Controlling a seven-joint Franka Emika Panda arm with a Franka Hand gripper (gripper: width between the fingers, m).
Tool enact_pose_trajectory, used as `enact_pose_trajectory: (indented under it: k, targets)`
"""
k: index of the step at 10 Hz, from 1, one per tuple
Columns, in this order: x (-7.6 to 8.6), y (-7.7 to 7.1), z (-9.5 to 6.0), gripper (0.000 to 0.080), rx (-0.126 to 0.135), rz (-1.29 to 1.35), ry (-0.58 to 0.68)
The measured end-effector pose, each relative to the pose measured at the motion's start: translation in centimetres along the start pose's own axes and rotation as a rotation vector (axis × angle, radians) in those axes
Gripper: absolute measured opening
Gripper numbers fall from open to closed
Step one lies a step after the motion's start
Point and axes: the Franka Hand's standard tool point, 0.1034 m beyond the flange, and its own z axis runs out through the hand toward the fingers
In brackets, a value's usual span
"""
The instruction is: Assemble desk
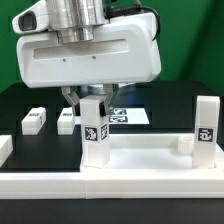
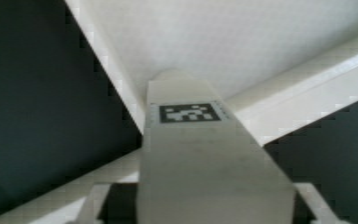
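The white desk top (image 1: 140, 158) lies near the front with its rim up. A white leg (image 1: 95, 132) with a black-and-white tag stands upright at its corner on the exterior view's left. My gripper (image 1: 92, 103) reaches down from above, one finger on each side of that leg's upper end, shut on it. In the wrist view the same leg (image 2: 194, 150) fills the middle, with the fingers (image 2: 101, 200) at its sides and the desk top's rim (image 2: 318, 90) beyond. Another leg (image 1: 205, 130) stands at the right corner, with a shorter white post (image 1: 185, 143) beside it.
Two loose white legs (image 1: 33, 120) (image 1: 67, 120) lie on the black table on the exterior view's left. The marker board (image 1: 128, 115) lies flat behind the gripper. A white rail (image 1: 60, 185) runs along the front edge.
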Motion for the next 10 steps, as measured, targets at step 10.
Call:
enact_pose_trajectory:
  k: [10]
  targets:
    - [-0.28, -0.75, 0.08, 0.0562, 0.017, 0.696, -0.014]
